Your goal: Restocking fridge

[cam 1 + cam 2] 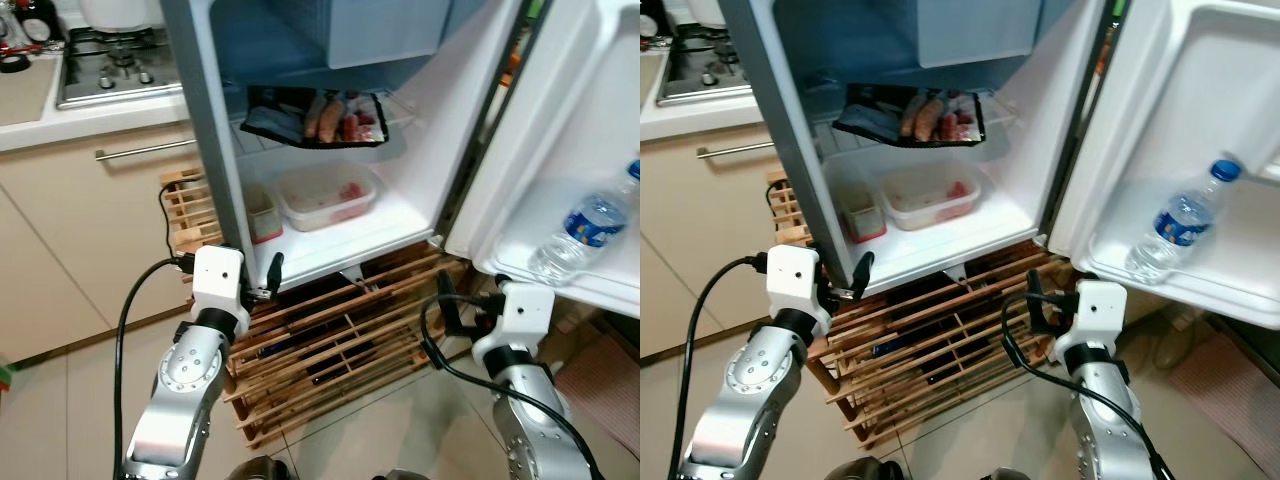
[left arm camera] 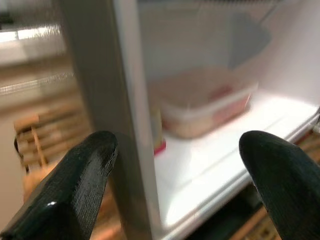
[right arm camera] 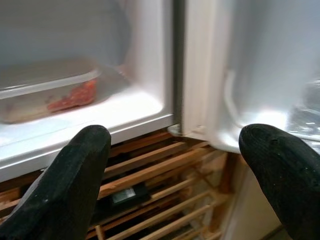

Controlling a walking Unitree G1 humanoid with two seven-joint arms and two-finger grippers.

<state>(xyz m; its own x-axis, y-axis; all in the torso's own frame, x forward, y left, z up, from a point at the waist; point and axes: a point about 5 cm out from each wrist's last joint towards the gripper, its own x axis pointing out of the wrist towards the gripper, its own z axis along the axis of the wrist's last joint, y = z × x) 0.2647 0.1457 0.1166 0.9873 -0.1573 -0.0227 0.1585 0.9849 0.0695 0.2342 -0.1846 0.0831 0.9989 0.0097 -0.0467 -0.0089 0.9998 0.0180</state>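
Note:
The fridge stands open, its door [image 1: 580, 90] swung to my right. A water bottle [image 1: 590, 225] lies in the door's lower shelf. Inside, a black tray of sausages and meat [image 1: 320, 118] rests on a wire shelf. Below it on the bottom shelf [image 1: 330, 245] sit a clear lidded container [image 1: 325, 195] with red contents and a small tub [image 1: 262, 212]. My left gripper [image 2: 175, 150] is open and empty at the fridge's left front edge, level with the bottom shelf. Open and empty too, my right gripper [image 3: 175, 145] is low by the door hinge.
A wooden slatted rack [image 1: 330, 350] stands under the fridge, just ahead of both grippers. To the left are beige cabinets with a bar handle [image 1: 140, 150] and a gas hob [image 1: 115, 60] on the counter. A mat [image 1: 600, 385] lies on the tiled floor at the right.

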